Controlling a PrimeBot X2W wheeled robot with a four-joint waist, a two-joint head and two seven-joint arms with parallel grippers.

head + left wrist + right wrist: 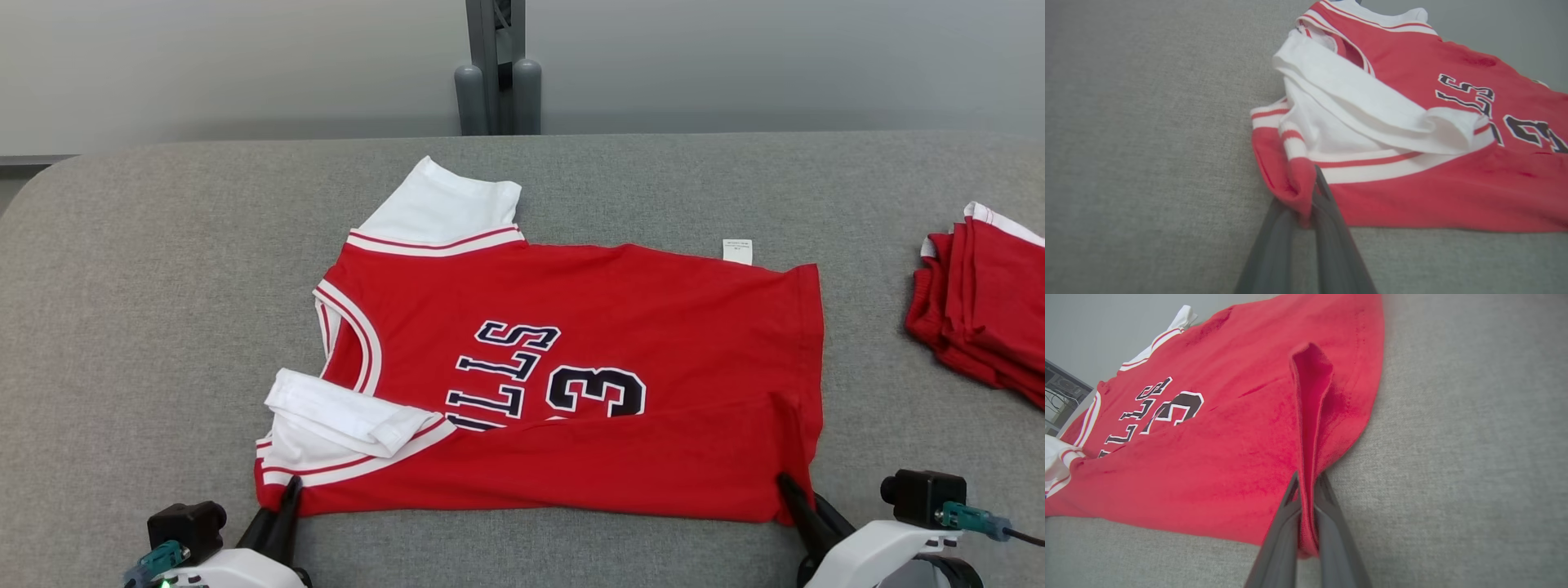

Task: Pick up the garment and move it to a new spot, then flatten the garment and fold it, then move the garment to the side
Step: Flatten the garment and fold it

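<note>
The garment (620,327) is a red jersey with white sleeves and dark lettering, lying sideways on the grey table (147,286), its near long edge folded over. My left gripper (290,490) is shut on the garment's near left corner, a pinch of red fabric (1300,192) bunched between its fingers. My right gripper (788,488) is shut on the near right corner by the hem, where a ridge of red cloth (1310,416) stands up between the dark fingers (1286,522). One white sleeve (343,416) lies folded over the near shoulder.
A stack of folded red garments (988,310) sits at the table's right edge. A grey post (496,73) stands behind the table's far edge. Bare grey table lies left of the jersey and along the near edge.
</note>
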